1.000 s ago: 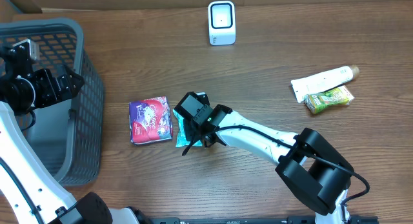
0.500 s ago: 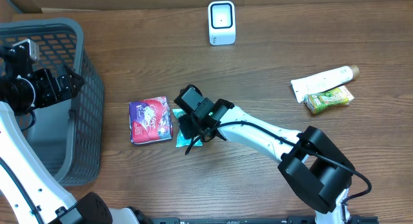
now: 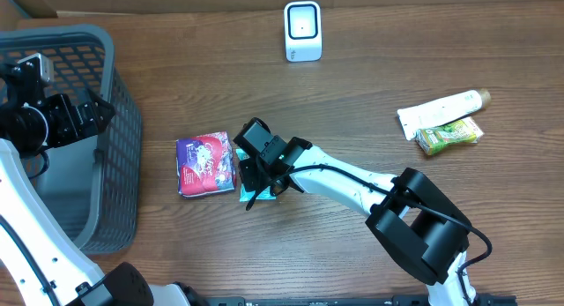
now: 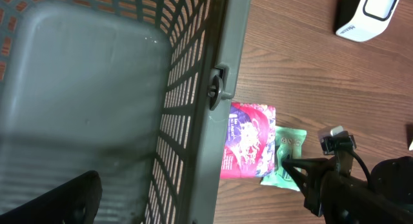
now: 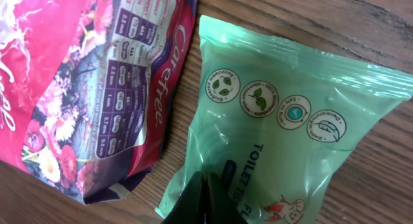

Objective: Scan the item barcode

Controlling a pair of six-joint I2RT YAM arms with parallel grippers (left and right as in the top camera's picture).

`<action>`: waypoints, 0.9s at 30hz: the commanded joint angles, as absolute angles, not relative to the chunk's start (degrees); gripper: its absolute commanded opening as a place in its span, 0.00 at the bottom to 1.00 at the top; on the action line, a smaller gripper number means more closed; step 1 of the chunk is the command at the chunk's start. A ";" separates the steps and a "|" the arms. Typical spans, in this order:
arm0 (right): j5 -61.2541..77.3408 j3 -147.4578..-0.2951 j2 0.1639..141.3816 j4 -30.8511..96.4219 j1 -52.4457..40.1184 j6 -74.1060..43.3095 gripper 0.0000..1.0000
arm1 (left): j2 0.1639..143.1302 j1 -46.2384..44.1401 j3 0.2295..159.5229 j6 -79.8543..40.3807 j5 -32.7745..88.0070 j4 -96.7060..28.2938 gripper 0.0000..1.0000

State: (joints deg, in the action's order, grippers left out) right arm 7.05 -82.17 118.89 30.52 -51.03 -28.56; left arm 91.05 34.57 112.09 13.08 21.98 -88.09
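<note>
The pink pack is lying against the green pack on its left, blocking that side. Farther left the basket is walling off the tabletop. Bare wood is stretching from the packs up to the scanner; the tube and bar are lying far off on the right

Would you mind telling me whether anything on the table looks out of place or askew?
Nothing looks spilled or damaged. The green packet lies askew, one edge against the pink packet, and the right gripper is shut over the green packet's face. Otherwise nothing stands out.
</note>
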 commanded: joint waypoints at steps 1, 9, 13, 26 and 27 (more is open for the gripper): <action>5.34 -82.87 120.60 31.70 -50.74 -30.57 0.04 | 91.39 34.48 112.18 13.28 21.85 -88.03 1.00; 4.75 -82.91 120.57 41.21 -44.40 -36.69 0.04 | 91.39 34.46 112.18 13.28 21.85 -88.03 1.00; 8.36 -83.02 120.57 42.87 -39.42 -34.83 0.04 | 91.39 34.48 112.18 13.28 21.85 -88.03 1.00; 3.81 -92.12 120.33 57.54 -30.87 -5.61 0.10 | 91.39 34.46 112.18 13.28 21.85 -88.03 1.00; 2.13 -92.12 120.33 58.17 -30.72 -3.70 0.12 | 91.39 34.46 112.18 13.28 21.85 -88.03 1.00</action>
State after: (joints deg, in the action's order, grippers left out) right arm 8.03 -90.24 119.98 57.39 -31.00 -13.72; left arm 91.05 34.57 112.09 13.08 21.98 -88.09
